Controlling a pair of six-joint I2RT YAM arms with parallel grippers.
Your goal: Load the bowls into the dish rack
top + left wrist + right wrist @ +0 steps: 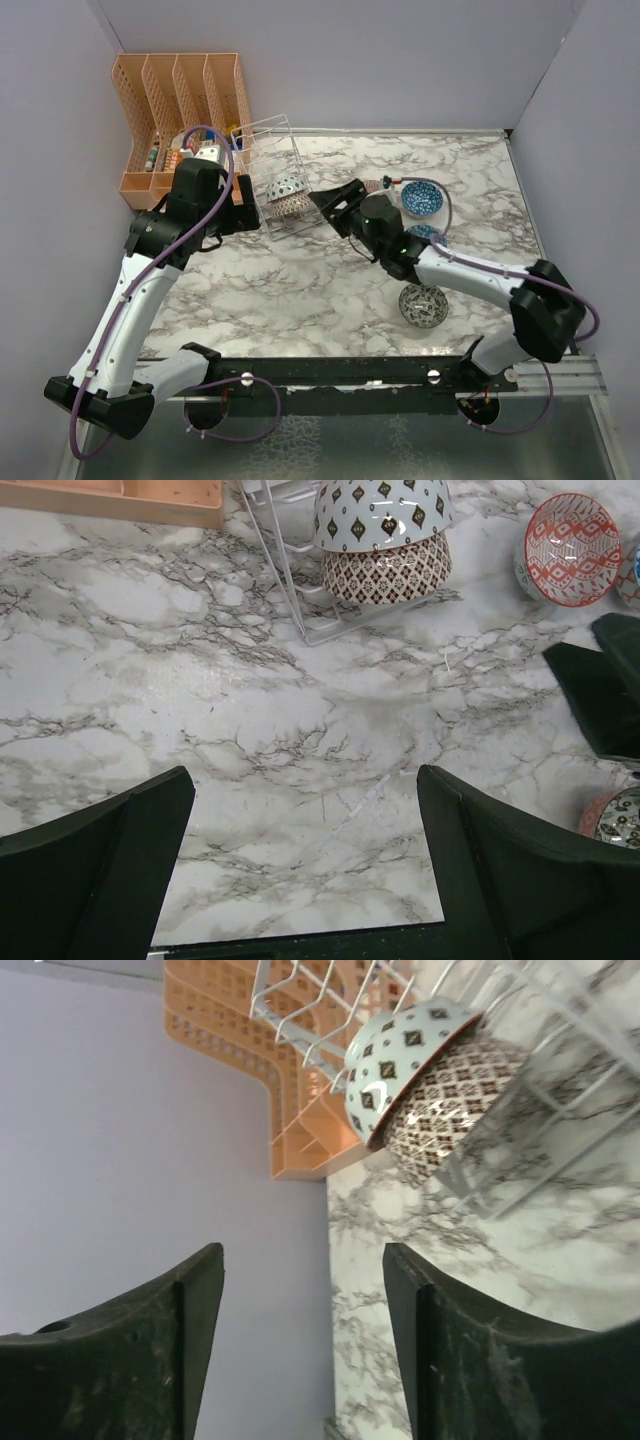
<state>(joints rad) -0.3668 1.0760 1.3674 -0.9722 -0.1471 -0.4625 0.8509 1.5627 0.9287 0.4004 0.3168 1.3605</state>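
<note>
Two bowls point(385, 520) lean in the dish rack point(262, 150) by a peach organiser point(185, 90); left tool point(305, 860), right tool point(300, 1345) gape empty.

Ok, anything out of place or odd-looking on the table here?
Nothing looks spilled or broken. One oddity: in the dish rack, the pale diamond-patterned bowl and the brown-patterned bowl sit on edge pressed tightly together, apparently not spaced in separate slots.

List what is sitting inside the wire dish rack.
Two bowls lie tipped on edge inside the dish rack: a pale diamond-patterned bowl against a brown-patterned bowl. Their insides face away, unseen.
</note>
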